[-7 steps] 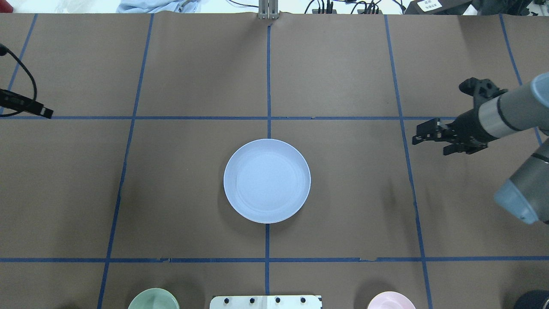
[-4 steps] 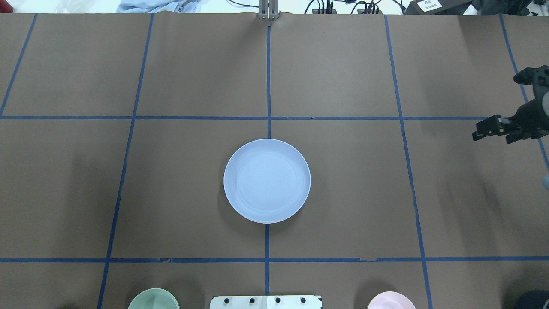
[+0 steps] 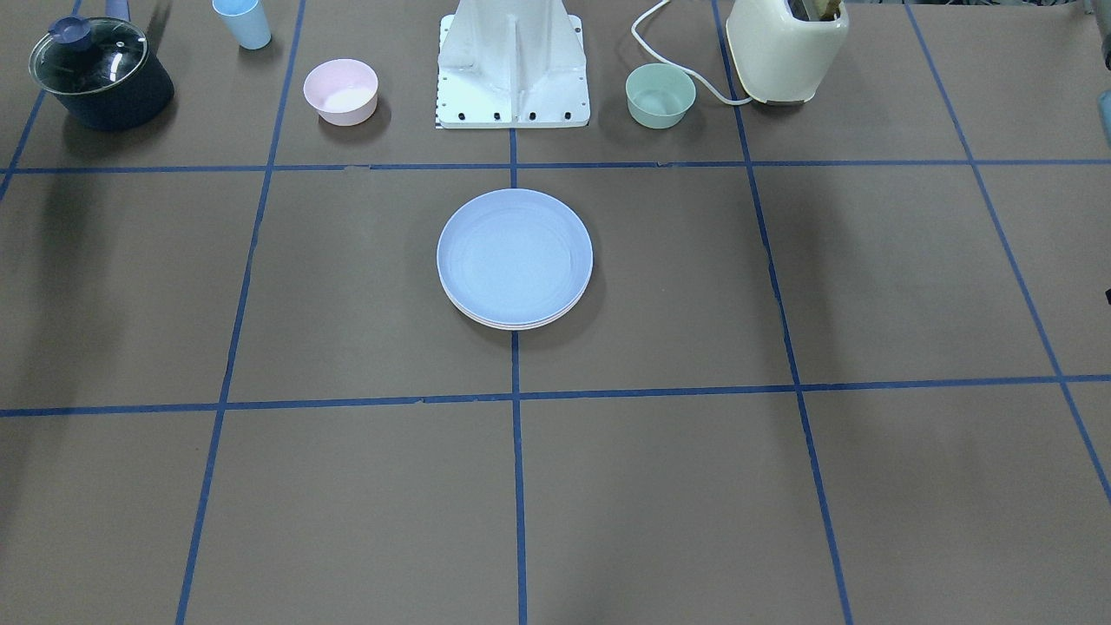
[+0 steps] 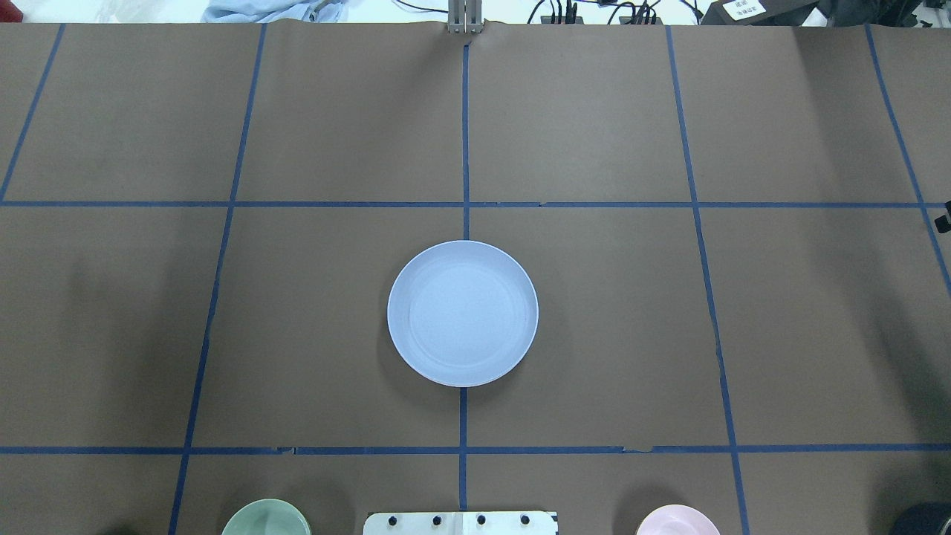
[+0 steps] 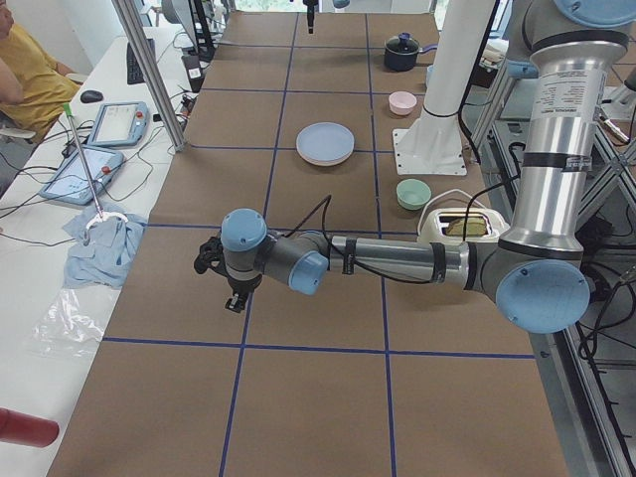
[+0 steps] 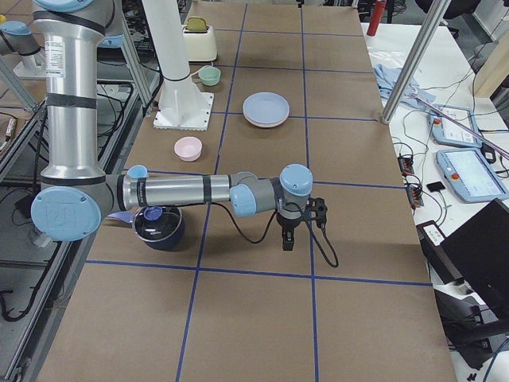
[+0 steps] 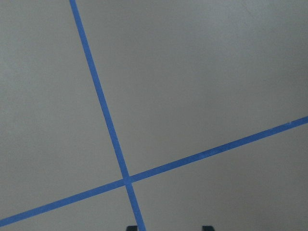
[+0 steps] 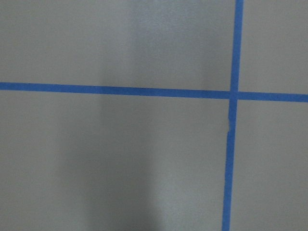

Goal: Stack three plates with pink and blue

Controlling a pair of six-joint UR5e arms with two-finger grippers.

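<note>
The left hand hangs well above the bare brown tabletop, well away from the plates, out towards the tabletop's end on the robot's left. Its wrist camera catches two dark fingertips at the bottom edge, set apart with only paper and a crossing of blue tape lines between them: the hand is spread and holds nothing. The right hand points down over the opposite end of the tabletop, touching nothing. None of its fingers show in its own wrist camera, so I cannot tell how far open it is.

The stack of plates sits at the tabletop's middle, on a tape line, with the light blue plate on top. Paler rims peek out beneath it on the operators' side.

Along the robot's edge stand a pink bowl, the white arm base, a green bowl, a cream toaster, a dark lidded pot and a blue cup. Beside the tabletop, a white bench carries a blue cloth and teach pendants, and a person in yellow sits there.
</note>
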